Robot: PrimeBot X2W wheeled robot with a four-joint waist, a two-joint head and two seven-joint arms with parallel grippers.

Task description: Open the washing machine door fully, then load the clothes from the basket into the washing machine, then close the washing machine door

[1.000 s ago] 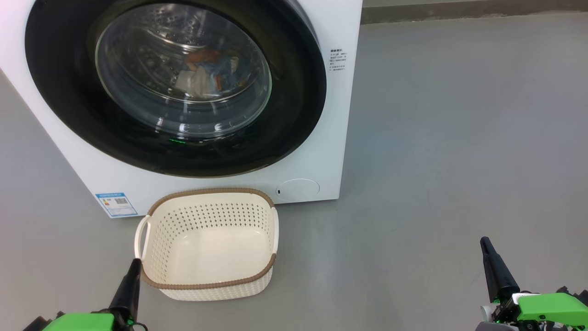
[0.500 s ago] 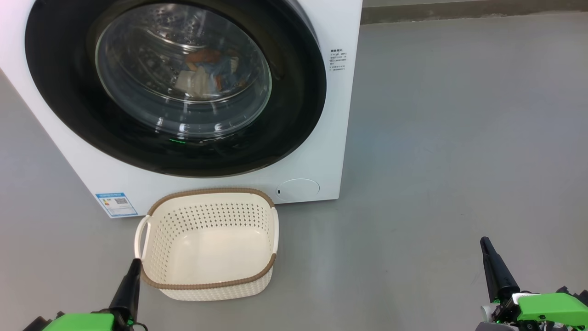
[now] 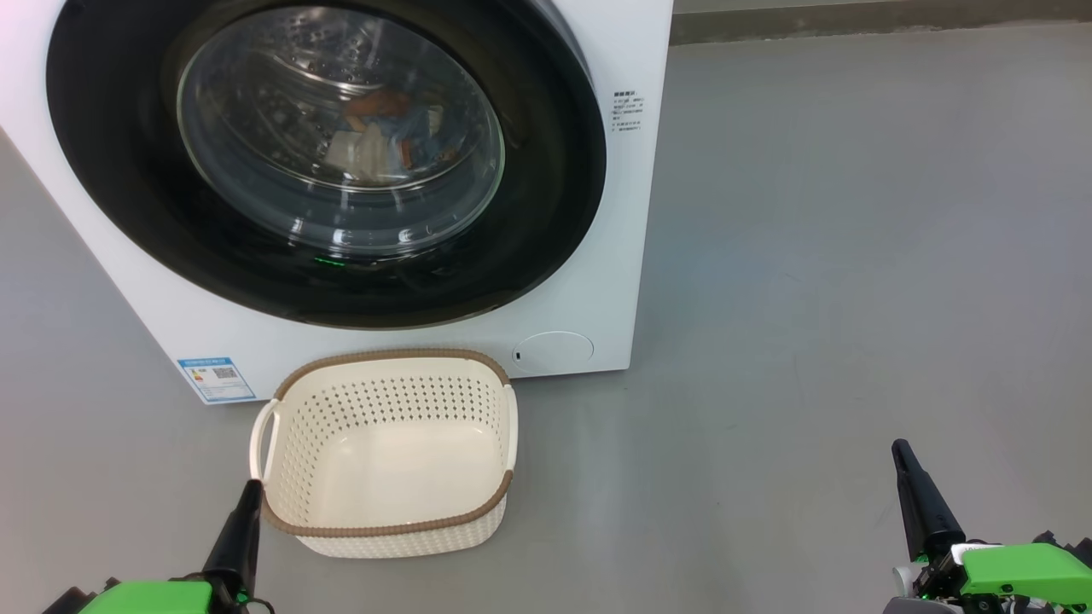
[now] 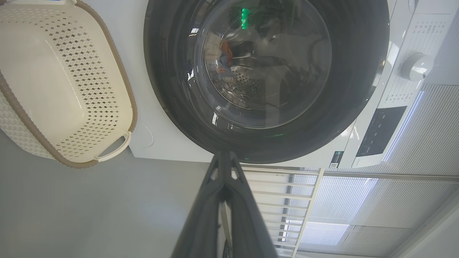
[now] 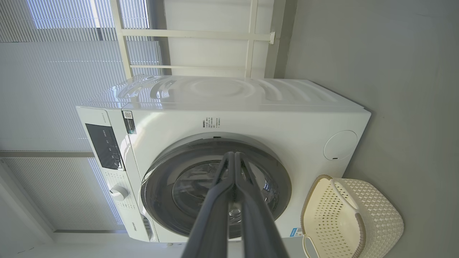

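nothing has moved since a second ago: both arms, the basket and the door sit exactly where they were, so you are looking at a settled scene. your left end effector is closed on nothing, its dark fingers pressed together, just beside the near left corner of the basket; whether it touches the rim you cannot tell. your right end effector is likewise closed and empty, well apart from everything, over bare floor on the right.

the basket stands on the floor right in front of the washing machine, and you can see its cream bottom with no cloth in it. the clothes are inside the drum: blue, orange-brown and white patches show through the glass. the washing machine door lies against the front, its black rim looking flush in the head view and both wrist views.

by the look of it all three steps are done: door opened, load moved in, door closed again. what you cannot confirm from here is whether the latch has truly caught, since a door can rest closed without clicking. nothing seems left for you but that check.
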